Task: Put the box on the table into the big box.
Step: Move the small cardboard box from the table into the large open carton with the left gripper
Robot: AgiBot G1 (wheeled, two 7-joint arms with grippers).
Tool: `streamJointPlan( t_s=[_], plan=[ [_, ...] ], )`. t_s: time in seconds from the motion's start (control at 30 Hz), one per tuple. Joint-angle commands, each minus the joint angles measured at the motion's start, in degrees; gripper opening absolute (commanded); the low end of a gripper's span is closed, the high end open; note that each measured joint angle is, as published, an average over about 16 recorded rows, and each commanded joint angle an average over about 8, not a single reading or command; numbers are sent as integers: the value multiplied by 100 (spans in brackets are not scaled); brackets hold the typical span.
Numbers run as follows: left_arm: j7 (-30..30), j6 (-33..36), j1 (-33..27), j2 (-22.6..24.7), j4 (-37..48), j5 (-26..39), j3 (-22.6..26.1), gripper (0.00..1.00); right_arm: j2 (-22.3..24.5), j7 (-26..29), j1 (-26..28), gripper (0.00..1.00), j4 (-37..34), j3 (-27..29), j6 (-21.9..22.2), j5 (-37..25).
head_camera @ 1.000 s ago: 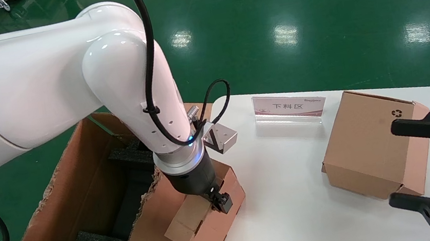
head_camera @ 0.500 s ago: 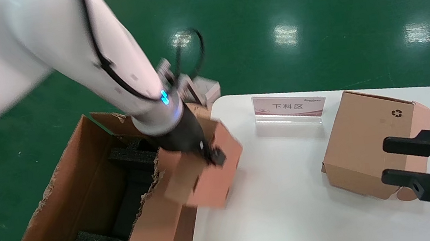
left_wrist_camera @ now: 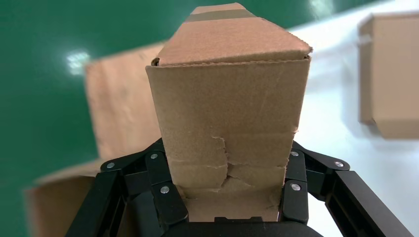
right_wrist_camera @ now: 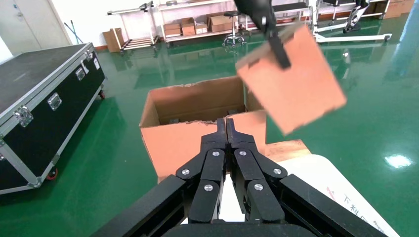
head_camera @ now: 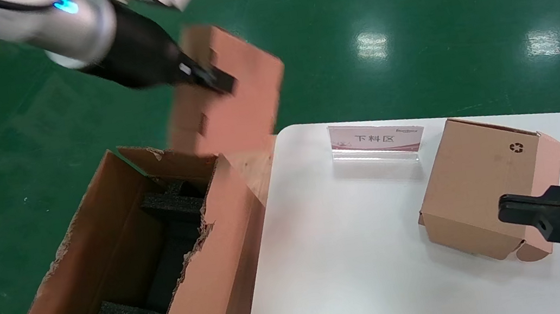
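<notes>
My left gripper [head_camera: 217, 81] is shut on the small plain brown box [head_camera: 229, 104] and holds it tilted, high in the air above the far end of the big box [head_camera: 212, 298]. In the left wrist view the box [left_wrist_camera: 230, 98] sits between both fingers [left_wrist_camera: 165, 192]. The big box stands open on a wooden stand against the left edge of the white table [head_camera: 354, 256], with black foam blocks [head_camera: 171, 205] inside. My right gripper [head_camera: 506, 207] is shut and empty, low over the table at the right. The right wrist view shows its closed tips [right_wrist_camera: 226, 126], the big box [right_wrist_camera: 197, 103] and the lifted box [right_wrist_camera: 296, 84].
A larger cardboard box with a black recycling symbol [head_camera: 482, 189] stands on the table just beside my right gripper. A pink and white sign [head_camera: 377, 138] stands at the table's far edge. A black flight case [right_wrist_camera: 39, 103] stands on the green floor left of the big box in the right wrist view.
My left gripper has lifted the small box off the table's left edge, up and away over the big box's far end. My right gripper has closed from open.
</notes>
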Motion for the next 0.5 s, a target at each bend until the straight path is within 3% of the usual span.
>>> streamJointPlan(
  t_s=[0.03, 0.23, 0.5],
  plan=[
    [187, 1, -106, -195, -17, 98, -155, 0, 0, 0, 0, 100, 0, 0, 0, 0],
    [620, 60, -357, -557, 8, 209, -71, 0, 0, 0, 0, 100, 0, 0, 0, 0],
    [1157, 300, -729, -811, 267, -72, 464, 0, 0, 0, 0, 100, 0, 0, 0, 0]
  ],
)
